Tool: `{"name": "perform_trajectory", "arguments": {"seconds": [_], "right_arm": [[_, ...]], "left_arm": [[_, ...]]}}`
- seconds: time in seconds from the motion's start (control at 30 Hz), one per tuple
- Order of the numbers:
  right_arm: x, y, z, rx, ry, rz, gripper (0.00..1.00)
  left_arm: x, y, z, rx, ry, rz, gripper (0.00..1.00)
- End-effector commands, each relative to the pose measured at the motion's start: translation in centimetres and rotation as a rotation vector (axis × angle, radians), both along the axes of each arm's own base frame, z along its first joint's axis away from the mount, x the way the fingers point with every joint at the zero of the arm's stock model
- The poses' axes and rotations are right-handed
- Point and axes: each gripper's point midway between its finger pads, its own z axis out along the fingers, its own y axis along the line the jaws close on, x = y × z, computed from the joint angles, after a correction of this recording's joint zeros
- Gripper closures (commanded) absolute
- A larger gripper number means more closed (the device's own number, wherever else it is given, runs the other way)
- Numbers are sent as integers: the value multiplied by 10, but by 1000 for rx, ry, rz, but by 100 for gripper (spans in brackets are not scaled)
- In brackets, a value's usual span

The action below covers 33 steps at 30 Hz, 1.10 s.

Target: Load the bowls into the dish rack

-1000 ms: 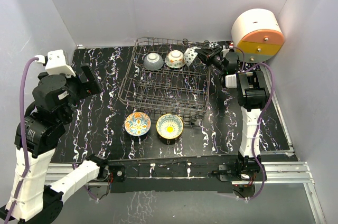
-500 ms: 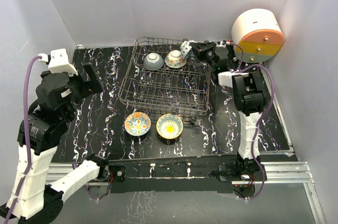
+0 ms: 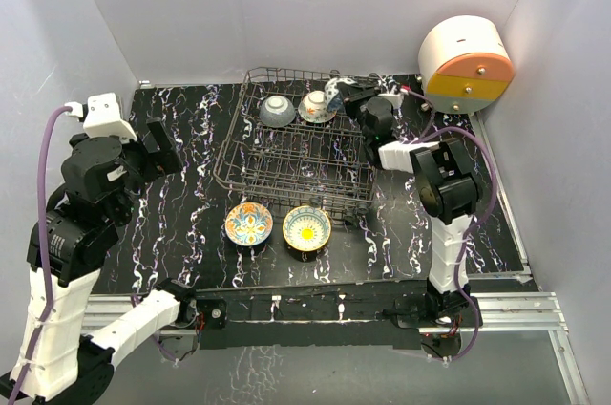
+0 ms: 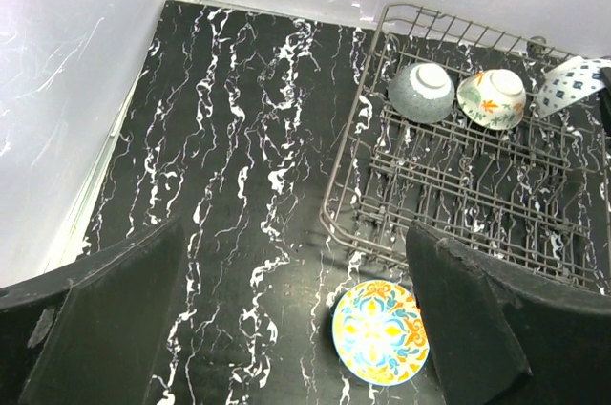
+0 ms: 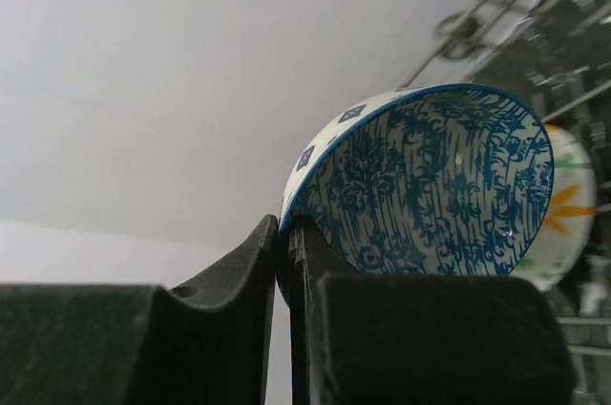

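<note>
My right gripper (image 3: pixel 346 97) is shut on the rim of the blue bowl (image 5: pixel 434 181), holding it tilted over the back right corner of the dish rack (image 3: pixel 286 181). The blue bowl also shows in the top view (image 3: pixel 333 93) and the left wrist view (image 4: pixel 573 80). In the rack's back row the grey bowl (image 3: pixel 277 111) and the orange-green floral bowl (image 3: pixel 316 107) lean on the tines. The orange-blue floral bowl (image 3: pixel 248 223) and the yellow sunflower bowl (image 3: pixel 306 227) sit on the table in front of the rack. My left gripper (image 4: pixel 296 329) is open and empty, raised over the left of the table.
A round white, orange and yellow container (image 3: pixel 465 65) stands at the back right corner. White walls close in the table at the back and both sides. The black marbled table (image 3: pixel 181 204) has a metal rail along its near edge.
My right gripper has carried the blue bowl a little leftward over the rack, close to the orange-green floral bowl. The left arm has shifted only slightly.
</note>
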Motion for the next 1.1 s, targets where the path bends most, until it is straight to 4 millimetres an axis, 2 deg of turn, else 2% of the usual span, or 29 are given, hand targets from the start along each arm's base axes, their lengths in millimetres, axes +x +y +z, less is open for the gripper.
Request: {"name": "perform_trajectory", "arguments": {"seconds": [0.0, 0.27, 0.4, 0.63, 0.77, 0.9, 1.07], "right_arm": [[-10, -46, 78, 40, -209, -192, 91], [2, -47, 76, 43, -236, -249, 91], [19, -47, 73, 18, -234, -281, 91], [41, -43, 31, 22, -159, -291, 90], [43, -49, 17, 13, -138, -319, 90], [47, -48, 6, -14, -107, -312, 90], [43, -49, -14, 1, -34, -313, 81]], "left_arm": [[-7, 7, 5, 10, 2, 21, 4], [-2, 1, 2, 27, 22, -7, 4], [-1, -1, 1, 32, 30, -18, 4], [-2, 1, -4, 46, 48, -11, 4], [-4, 4, -5, 53, 57, -3, 4], [-4, 3, -11, 53, 69, -1, 4], [-1, 1, -13, 40, 68, -3, 4]]}}
